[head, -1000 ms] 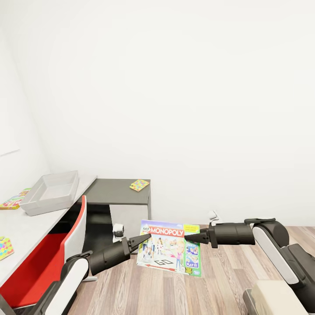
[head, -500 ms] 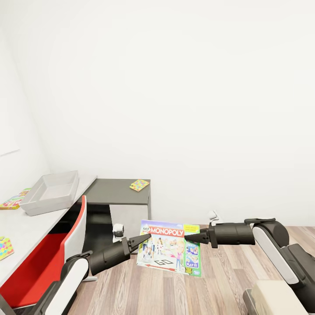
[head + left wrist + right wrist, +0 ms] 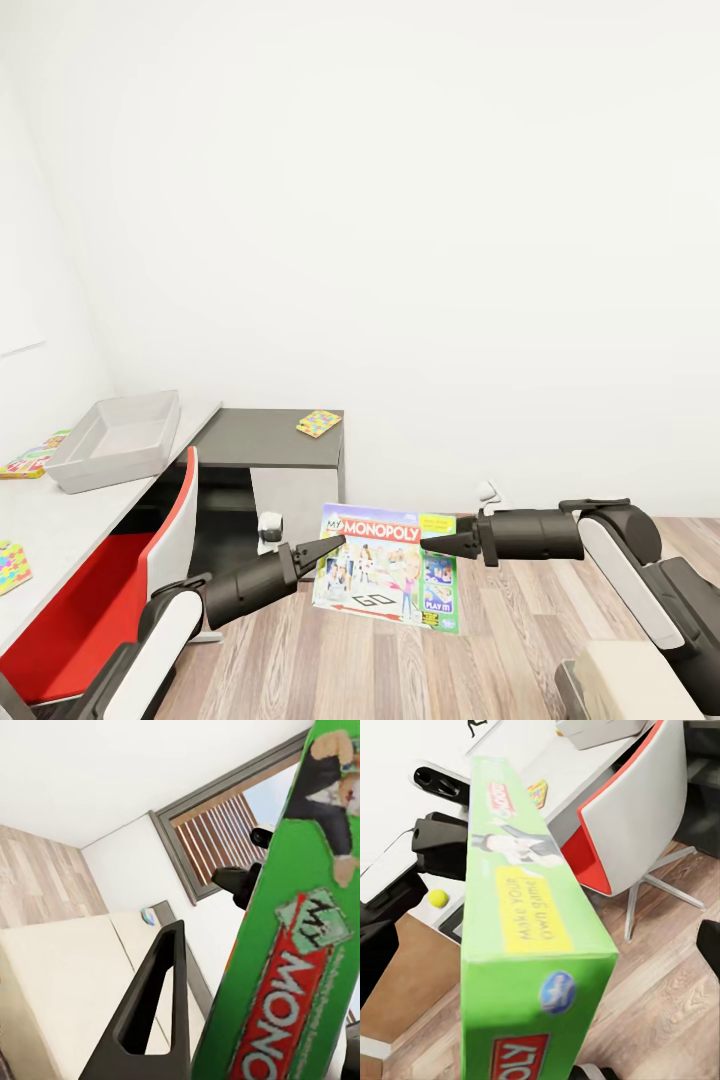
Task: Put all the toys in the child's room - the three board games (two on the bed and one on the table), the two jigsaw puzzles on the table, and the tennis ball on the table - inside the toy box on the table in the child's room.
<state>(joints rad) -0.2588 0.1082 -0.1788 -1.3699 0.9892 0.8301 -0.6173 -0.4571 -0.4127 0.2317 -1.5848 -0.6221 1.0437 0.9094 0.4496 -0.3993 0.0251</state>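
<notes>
Glossy printed cardboard box (image 3: 388, 577); below it, matt wood-plank floor (image 3: 480, 650). Chair (image 3: 150, 560) beside it: smooth white plastic shell, red matt seat.

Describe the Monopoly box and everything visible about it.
The Monopoly box is a flat rectangular board game with a bright green edge, a red logo banner and cartoon pictures on its lid. It hangs in the air over the wood floor, lid facing the head camera, held by the left gripper at its upper left edge, with the right gripper open around its upper right edge.
</notes>
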